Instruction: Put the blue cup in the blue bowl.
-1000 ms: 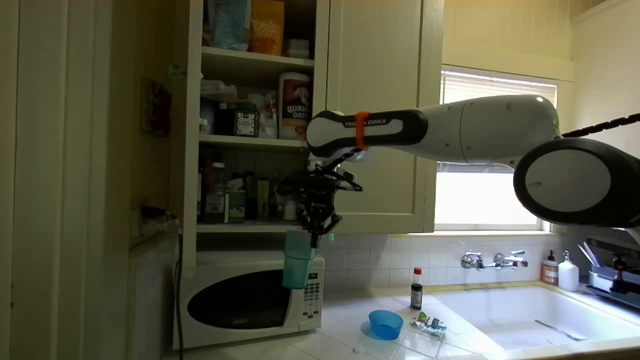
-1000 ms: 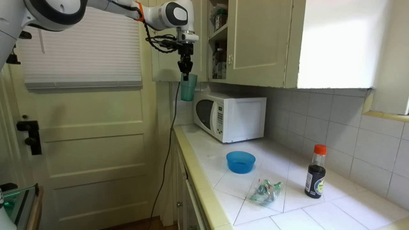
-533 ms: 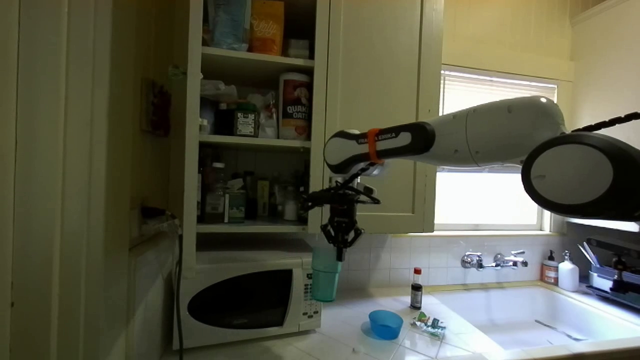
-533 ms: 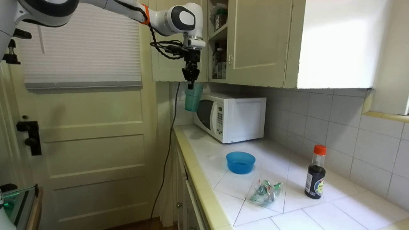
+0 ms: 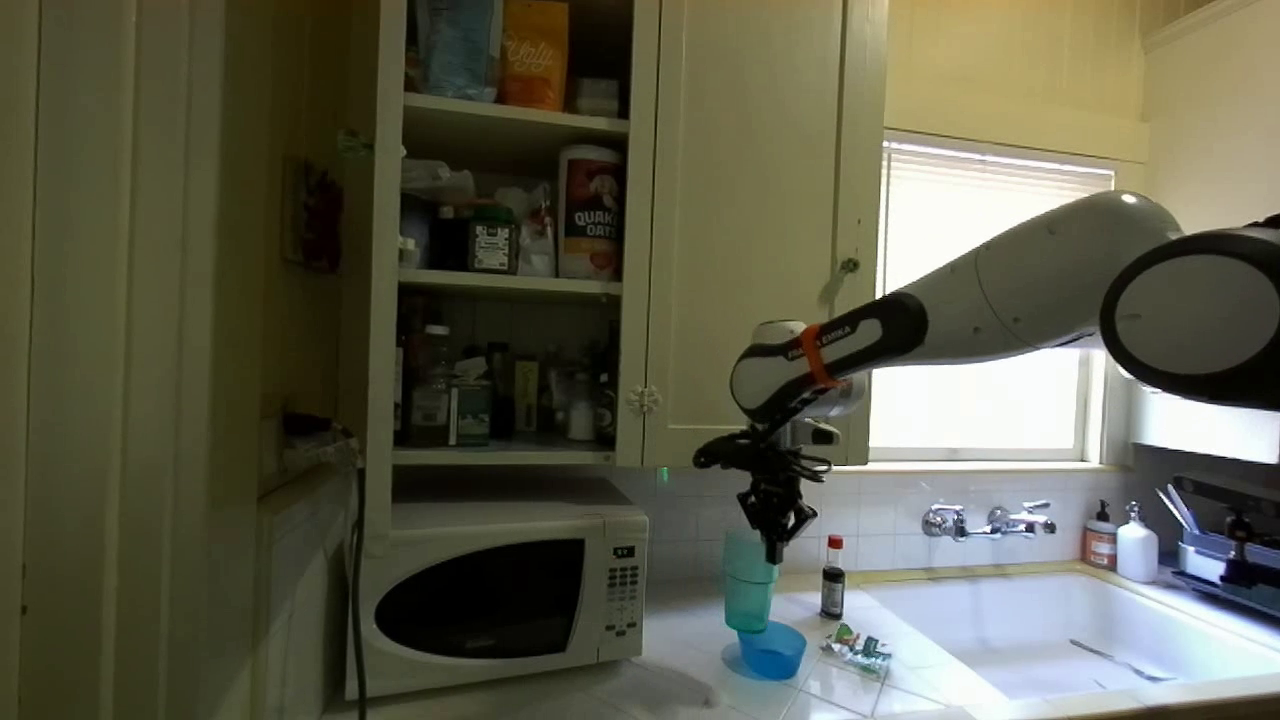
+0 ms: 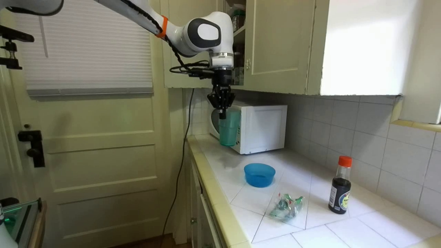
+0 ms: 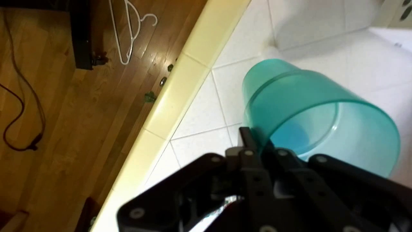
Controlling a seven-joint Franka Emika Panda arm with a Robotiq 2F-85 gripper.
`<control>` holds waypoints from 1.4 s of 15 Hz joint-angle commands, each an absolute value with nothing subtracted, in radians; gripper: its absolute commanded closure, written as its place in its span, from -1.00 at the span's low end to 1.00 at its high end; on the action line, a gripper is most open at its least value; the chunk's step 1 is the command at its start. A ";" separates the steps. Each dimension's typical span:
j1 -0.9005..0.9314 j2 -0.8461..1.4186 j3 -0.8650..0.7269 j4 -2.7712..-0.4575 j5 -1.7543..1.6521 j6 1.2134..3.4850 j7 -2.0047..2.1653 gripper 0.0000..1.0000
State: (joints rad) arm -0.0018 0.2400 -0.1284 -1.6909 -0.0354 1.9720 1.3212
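“Ugly” on orange pouch (image 5: 534, 55), “QUAK… OATS” on canister (image 5: 589, 222), “EMIKA” on robot arm (image 5: 1015, 295)

The arm (image 5: 1050, 285) is white with black panels (image 5: 904, 326), an orange band (image 5: 817, 355) and dark cables (image 6: 150, 18); the pincer (image 6: 223, 114) is black, its round screws (image 7: 137, 213) grey.

In an exterior view, the white tiled counter (image 6: 379, 229) carries a microwave (image 6: 264, 129) at the far end, a blue bowl (image 6: 259, 177) nearer, then a plastic packet (image 6: 286, 207); right, a dark bottle (image 6: 340, 193).

Teal cup (image 6: 230, 129), blue bowl (image 6: 259, 176), black gripper (image 6: 223, 115), dark red-capped bottle (image 6: 340, 187), grey-gridded white counter (image 6: 365, 236)
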 commanded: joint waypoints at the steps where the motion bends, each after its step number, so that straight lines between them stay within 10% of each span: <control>1: 0.001 0.121 -0.168 -1.938 -0.175 2.152 1.494 0.97; 21: -0.030 0.274 -0.131 -1.752 -0.312 2.159 0.823 0.97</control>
